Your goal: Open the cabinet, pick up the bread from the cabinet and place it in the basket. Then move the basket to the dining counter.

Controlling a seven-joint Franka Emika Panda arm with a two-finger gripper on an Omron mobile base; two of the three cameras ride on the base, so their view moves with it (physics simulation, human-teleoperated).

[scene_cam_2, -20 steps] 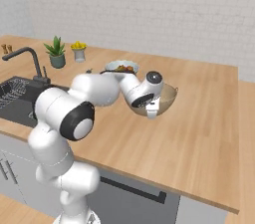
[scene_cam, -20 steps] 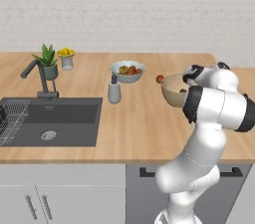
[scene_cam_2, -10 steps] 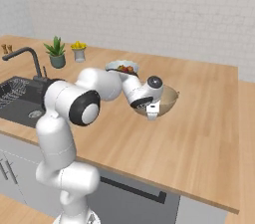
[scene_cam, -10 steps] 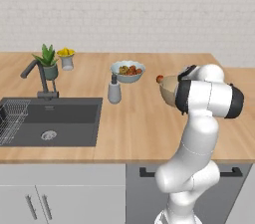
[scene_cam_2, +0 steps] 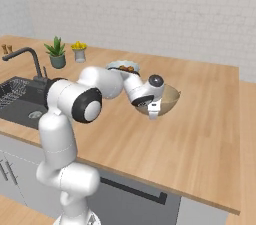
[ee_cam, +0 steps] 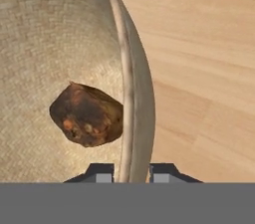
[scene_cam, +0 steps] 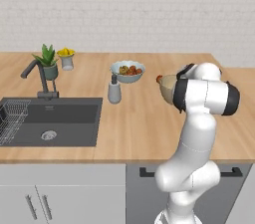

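The gripper [ee_cam: 132, 177], jaws narrowly straddling the basket [ee_cam: 137, 98] rim, has barely loosened since earlier.

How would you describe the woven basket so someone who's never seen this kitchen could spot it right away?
Start at the wide light-wood counter with the dark sink. Well right of the sink, past the white fruit bowl, sits the basket, with the arm's pincer at its rim. It is round, tan and woven, with a small brown bread inside, unlike the smooth white bowl.

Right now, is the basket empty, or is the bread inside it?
Not empty: in the hand view the bread lies inside the basket, against its woven wall.
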